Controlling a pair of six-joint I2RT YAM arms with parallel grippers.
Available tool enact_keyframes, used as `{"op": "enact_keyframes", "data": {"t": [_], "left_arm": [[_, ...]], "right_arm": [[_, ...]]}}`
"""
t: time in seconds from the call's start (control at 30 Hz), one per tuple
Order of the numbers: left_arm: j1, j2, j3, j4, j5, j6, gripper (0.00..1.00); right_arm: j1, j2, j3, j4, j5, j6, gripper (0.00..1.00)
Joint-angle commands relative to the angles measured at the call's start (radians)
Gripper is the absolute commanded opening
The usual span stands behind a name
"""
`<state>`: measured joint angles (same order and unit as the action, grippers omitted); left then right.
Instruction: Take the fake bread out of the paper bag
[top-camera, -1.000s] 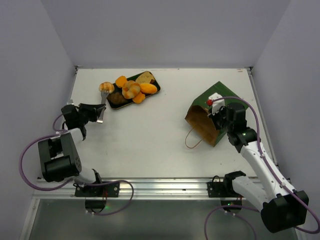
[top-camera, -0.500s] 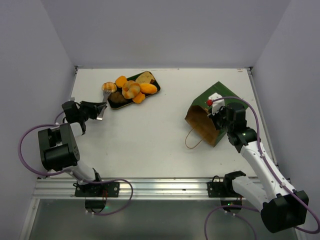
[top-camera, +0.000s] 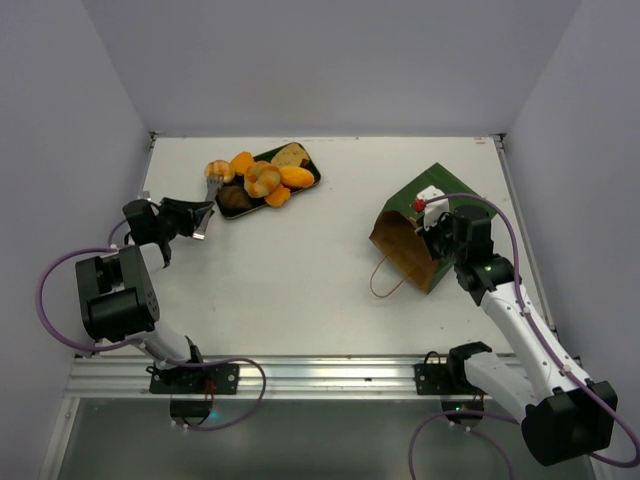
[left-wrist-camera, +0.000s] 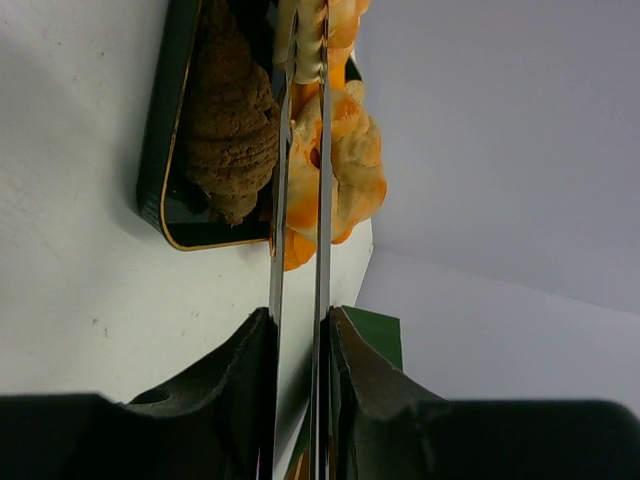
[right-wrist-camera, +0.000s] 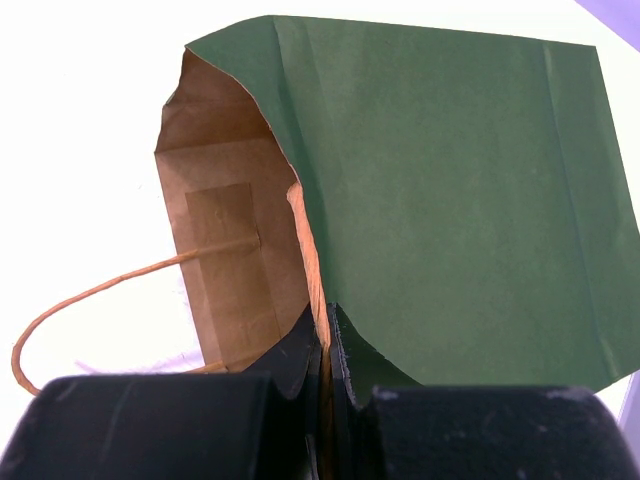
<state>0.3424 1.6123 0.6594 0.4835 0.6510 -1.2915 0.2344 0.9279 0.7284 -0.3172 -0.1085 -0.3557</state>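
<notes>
Left pincer (left-wrist-camera: 298, 330), narrow around tongs (left-wrist-camera: 321, 240), aims at the tray (left-wrist-camera: 158, 120), a roll (top-camera: 217, 171) at their tips; right pincer (right-wrist-camera: 325, 335) clamps the paper bag (right-wrist-camera: 450, 180).

Soft, even overhead light fills the top view. The white table (top-camera: 300, 270) is bright, shadows are faint and nothing is blurred. In the right wrist view the table burns out to plain white from 9 to 12 o'clock, and the right gripper (right-wrist-camera: 325, 335) at 6 o'clock is dark and soft. In the left wrist view the tongs (left-wrist-camera: 321, 200) glint, and the left gripper (left-wrist-camera: 298, 316) at 6 o'clock is out of focus.
</notes>
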Motion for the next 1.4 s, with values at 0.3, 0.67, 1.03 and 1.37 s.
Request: {"op": "enact_keyframes", "data": {"t": [0.3, 0.67, 1.03, 1.37], "left_arm": [[0.007, -0.005, 0.034, -0.006, 0.038, 0.024, 0.36], [0.010, -0.018, 0.026, -0.014, 0.039, 0.021, 0.40], [0.018, -0.060, 0.017, -0.022, 0.055, 0.020, 0.45], [0.021, -0.104, -0.001, -0.025, 0.068, 0.017, 0.46]], "right_arm": [[-0.004, -0.014, -0.004, 0.033, -0.025, 0.009, 0.00], [-0.004, -0.018, -0.004, 0.032, -0.025, 0.009, 0.00], [-0.004, -0.021, -0.004, 0.033, -0.026, 0.009, 0.00], [-0.004, -0.023, -0.004, 0.033, -0.028, 0.009, 0.00]]}}
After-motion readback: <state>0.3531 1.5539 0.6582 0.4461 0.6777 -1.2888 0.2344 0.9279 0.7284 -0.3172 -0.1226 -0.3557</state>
